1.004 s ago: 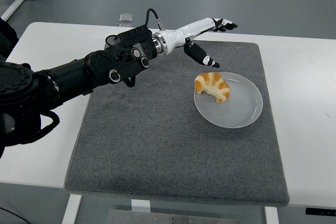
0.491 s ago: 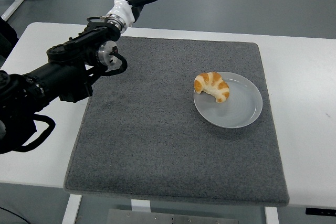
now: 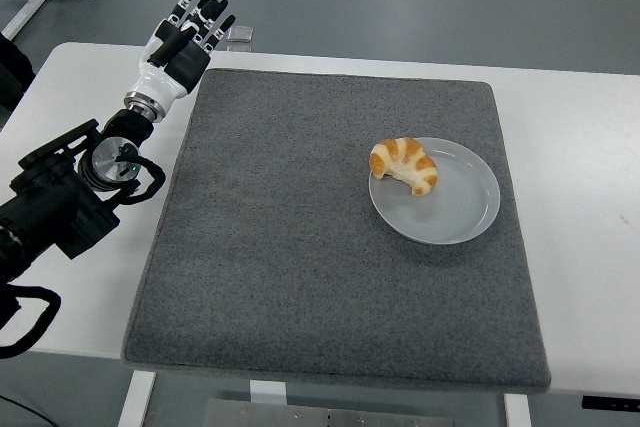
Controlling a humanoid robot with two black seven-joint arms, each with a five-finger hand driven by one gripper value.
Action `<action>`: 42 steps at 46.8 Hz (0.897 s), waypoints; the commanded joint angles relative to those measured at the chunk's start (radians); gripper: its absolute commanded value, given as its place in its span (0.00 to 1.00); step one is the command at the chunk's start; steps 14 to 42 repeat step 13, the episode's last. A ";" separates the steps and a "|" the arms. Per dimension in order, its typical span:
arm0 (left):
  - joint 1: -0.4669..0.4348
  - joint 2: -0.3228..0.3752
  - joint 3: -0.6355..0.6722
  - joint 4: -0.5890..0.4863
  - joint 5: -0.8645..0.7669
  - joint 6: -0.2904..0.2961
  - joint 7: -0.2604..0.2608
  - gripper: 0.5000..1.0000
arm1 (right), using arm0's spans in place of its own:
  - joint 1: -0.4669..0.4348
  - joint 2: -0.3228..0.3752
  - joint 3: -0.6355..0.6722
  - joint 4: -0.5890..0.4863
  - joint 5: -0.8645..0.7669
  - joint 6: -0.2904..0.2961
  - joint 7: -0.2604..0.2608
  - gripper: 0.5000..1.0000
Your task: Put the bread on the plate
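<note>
Bread (image 3: 404, 164), a golden, curved croissant, lies on the grey plate (image 3: 455, 212); left hand (image 3: 182, 42) spread wide, empty.

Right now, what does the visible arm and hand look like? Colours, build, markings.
Only the left arm shows: bulky black segments, a round joint housing with a small green light, and a silver wrist ring. The left hand has a white shell with black fingers banded by white knuckle marks. Black cable loops visible.

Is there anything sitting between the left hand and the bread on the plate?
Nothing visible. Only bare grey mat lies between the left hand, open at the table's far left, and the bread, which already rests on the plate.
</note>
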 commanded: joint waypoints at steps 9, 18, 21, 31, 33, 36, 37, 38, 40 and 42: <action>-0.005 -0.003 -0.012 0.002 0.001 0.009 -0.002 1.00 | 0.000 0.000 0.002 0.000 0.000 -0.002 0.000 0.90; -0.010 -0.003 -0.014 0.002 0.001 0.034 -0.002 1.00 | 0.001 0.000 0.004 0.000 0.002 -0.002 0.001 0.90; -0.010 -0.003 -0.014 0.002 0.001 0.034 -0.002 1.00 | 0.001 0.000 0.004 0.000 0.002 -0.002 0.001 0.90; -0.010 -0.003 -0.014 0.002 0.001 0.034 -0.002 1.00 | 0.001 0.000 0.004 0.000 0.002 -0.002 0.001 0.90; -0.010 -0.003 -0.014 0.002 0.001 0.034 -0.002 1.00 | 0.001 0.000 0.004 0.000 0.002 -0.002 0.001 0.90; -0.010 -0.003 -0.014 0.002 0.001 0.034 -0.002 1.00 | 0.001 0.000 0.004 0.000 0.002 -0.002 0.001 0.90; -0.010 -0.003 -0.014 0.002 0.001 0.034 -0.002 1.00 | 0.001 0.000 0.004 0.000 0.002 -0.002 0.001 0.90; -0.010 -0.003 -0.014 0.002 0.001 0.034 -0.002 1.00 | 0.001 0.000 0.004 0.000 0.002 -0.002 0.001 0.90; -0.010 -0.003 -0.014 0.002 0.001 0.034 -0.002 1.00 | 0.001 0.000 0.004 0.000 0.002 -0.002 0.001 0.90; -0.010 -0.003 -0.014 0.002 0.001 0.034 -0.002 1.00 | 0.001 0.000 0.004 0.000 0.002 -0.002 0.001 0.90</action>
